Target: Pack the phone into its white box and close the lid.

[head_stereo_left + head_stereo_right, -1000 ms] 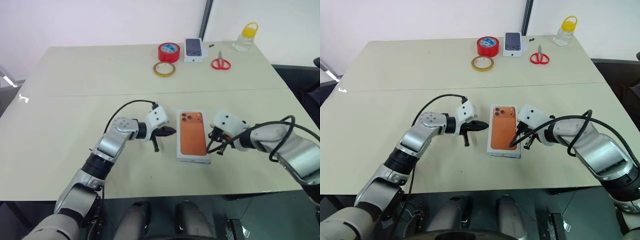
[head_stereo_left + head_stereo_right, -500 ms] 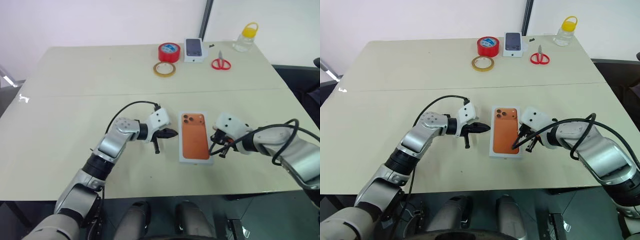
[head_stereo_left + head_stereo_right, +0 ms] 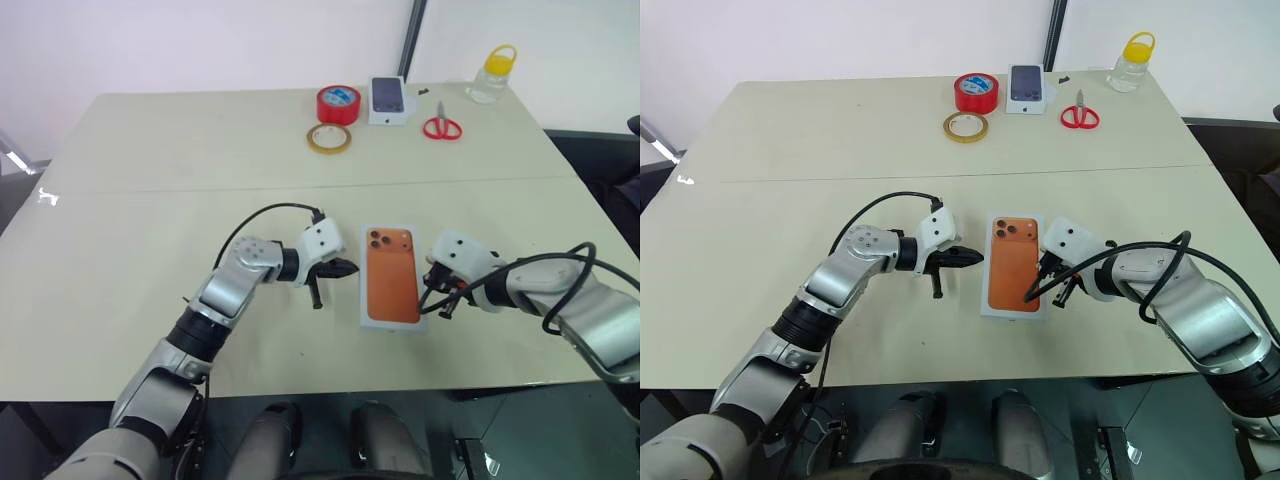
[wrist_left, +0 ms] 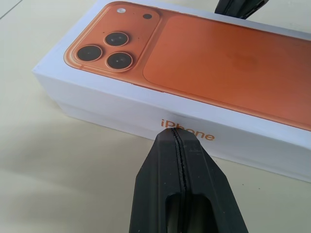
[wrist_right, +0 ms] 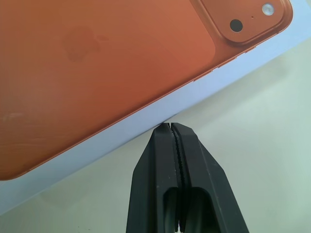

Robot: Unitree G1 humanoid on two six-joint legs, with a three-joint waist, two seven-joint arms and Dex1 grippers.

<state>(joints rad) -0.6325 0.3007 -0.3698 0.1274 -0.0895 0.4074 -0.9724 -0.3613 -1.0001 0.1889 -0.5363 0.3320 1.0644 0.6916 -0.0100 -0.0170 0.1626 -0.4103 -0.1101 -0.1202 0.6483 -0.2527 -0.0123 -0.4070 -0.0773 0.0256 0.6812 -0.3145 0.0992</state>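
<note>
The lid (image 3: 390, 285), with its life-size orange phone picture facing up, sits closed over the white box at the table's front middle. A seam low on the white side wall (image 4: 102, 114) marks where the two meet. The phone is hidden. My left gripper (image 3: 350, 267) is shut, its tip (image 4: 172, 133) against the box's left side wall, by the printed lettering. On the other side my right gripper (image 3: 432, 297) is also shut and holds nothing. Its tip (image 5: 167, 127) rests at the lid's right edge (image 5: 146, 114).
At the table's far side lie a red tape roll (image 3: 338, 103), a tan tape ring (image 3: 329, 138), a small white box with a dark phone picture (image 3: 388, 99), red scissors (image 3: 441, 126) and a yellow-capped jar (image 3: 493, 73). The table's front edge (image 3: 330, 385) is close in front of the box.
The closed box has straightened and slid slightly to the right. Both grippers stay shut at its sides and have hardly moved.
</note>
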